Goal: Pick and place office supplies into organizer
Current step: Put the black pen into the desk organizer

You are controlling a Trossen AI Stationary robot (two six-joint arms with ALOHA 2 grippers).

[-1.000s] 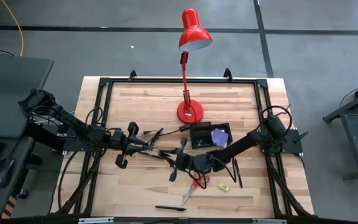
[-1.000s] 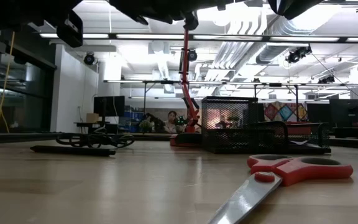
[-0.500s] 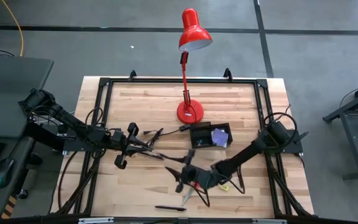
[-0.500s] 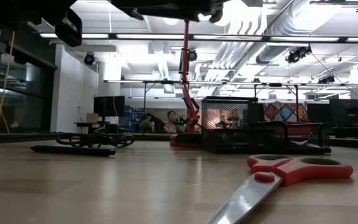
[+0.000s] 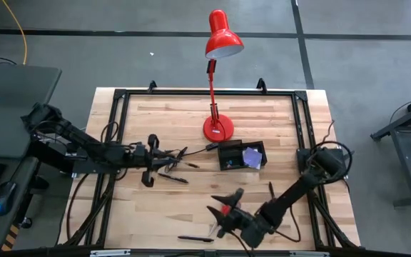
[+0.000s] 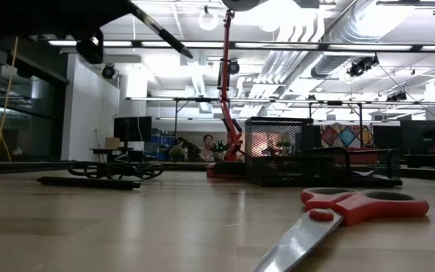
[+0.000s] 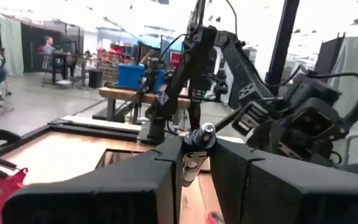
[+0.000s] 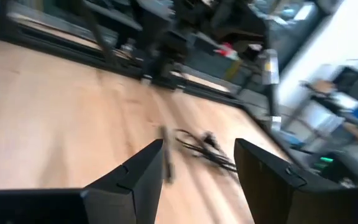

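My left gripper [image 5: 155,164] hovers over the table's left middle, shut on a thin black pen [image 5: 173,177]. The pen also shows as a dark slanting line at the top of the low view [image 6: 161,32]. My right gripper [image 5: 220,212] stands open above the red-handled scissors [image 5: 225,209], near the table's front edge. The scissors [image 6: 353,208] lie flat on the wood. The black organizer [image 5: 241,155] stands right of centre with a purple sticky-note pad [image 5: 252,155] inside. Another black pen [image 5: 195,239] lies near the front edge. My left gripper pinches the black pen between its two fingers [image 7: 148,180]. The pen's silver-tipped end [image 7: 202,132] sticks out past the fingertips. The fingers reach about level from the table's left. The pen is lifted clear of the table and slants down toward the near right.
A red desk lamp stands on its round base [image 5: 218,129] behind the organizer. A thin black cable [image 5: 184,153] lies coiled on the wood just beyond the left gripper. Two more black pens [image 5: 270,194] lie left of the right arm. Bare wood lies at the far left.
My right gripper has opened, let go of the pen and swung away from the left gripper toward the table's near edge. It has sunk a little and now hangs over the scissors. The pen stays in my left gripper, which has turned slightly.
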